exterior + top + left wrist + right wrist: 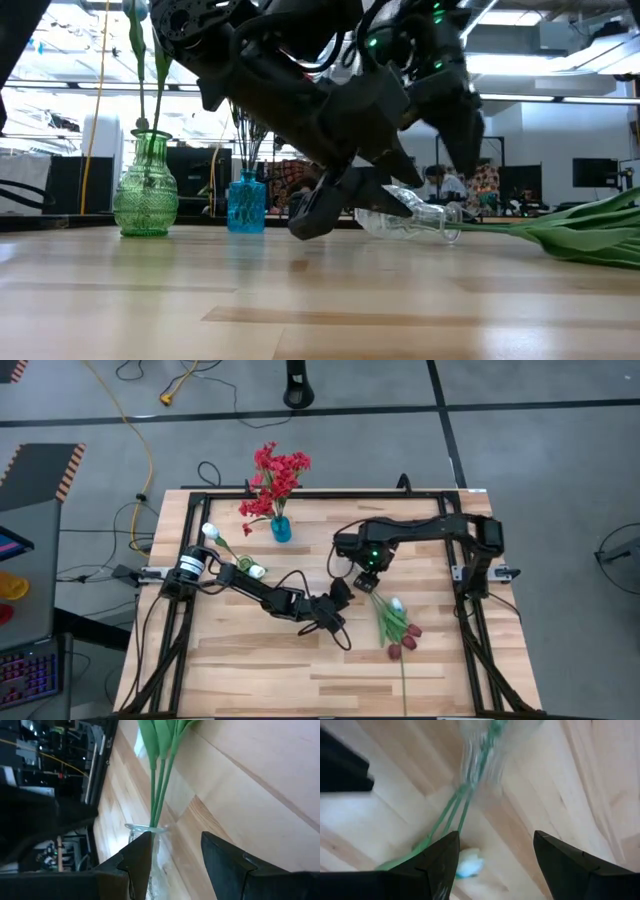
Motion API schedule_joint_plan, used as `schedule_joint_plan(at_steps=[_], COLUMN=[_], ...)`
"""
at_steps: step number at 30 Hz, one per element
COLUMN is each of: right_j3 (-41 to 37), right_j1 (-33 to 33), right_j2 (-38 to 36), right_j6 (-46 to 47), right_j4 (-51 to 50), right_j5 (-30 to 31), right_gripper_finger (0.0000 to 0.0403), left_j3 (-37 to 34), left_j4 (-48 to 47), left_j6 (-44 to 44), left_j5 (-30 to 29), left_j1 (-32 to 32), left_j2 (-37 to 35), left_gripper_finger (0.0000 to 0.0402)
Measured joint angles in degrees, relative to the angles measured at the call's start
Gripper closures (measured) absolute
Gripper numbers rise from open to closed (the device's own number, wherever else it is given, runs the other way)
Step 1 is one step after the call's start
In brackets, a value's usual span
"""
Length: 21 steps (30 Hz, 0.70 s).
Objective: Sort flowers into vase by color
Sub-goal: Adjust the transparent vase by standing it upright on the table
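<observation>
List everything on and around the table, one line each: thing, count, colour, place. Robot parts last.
Red flowers: one bunch, bright red, standing in the blue vase.
Blue vase: one, blue, upright at the table's far edge.
Green vase: one, green glass, upright near the left arm's base, holding white tulips.
Clear vase: one, transparent, lying on its side mid-table, stems in its mouth.
Tulips: a few maroon, one white, lying on the table below the right hand.
Yellow cable: one, on the floor.
Left hand: open, at the clear vase.
Right hand: open, above the tulip stems.
</observation>
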Motion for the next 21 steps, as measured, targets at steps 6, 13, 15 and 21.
schedule_joint_plan(at_steps=[6,13,15,21], right_j3=[-9.93,-22.59,-24.88,-27.56], right_j1=[4.85,13.27,16.05,22.04], right_j2=[-9.21,-18.75,-20.45,-21.42], right_j6=[6.36,18.25,20.03,26.22], right_j4=[7.04,18.66,21.54,27.53], right_j5=[0.10,1.30,4.21,12.38], right_gripper_finger=[0.0120,0.0120,0.0120,0.0120], left_j3=[-0.03,-0.02,-0.02,0.40], left_j4=[0.26,0.37,0.34,0.44], left_j6=[-4.27,-7.40,-7.90,-9.31], left_j5=[1.96,6.83,6.91,6.87], left_j1=[0.95,3.28,4.03,6.07], left_j2=[-0.72,-1.34,-1.34,-1.34], left_gripper_finger=[0.0242,0.0242,0.0242,0.0242])
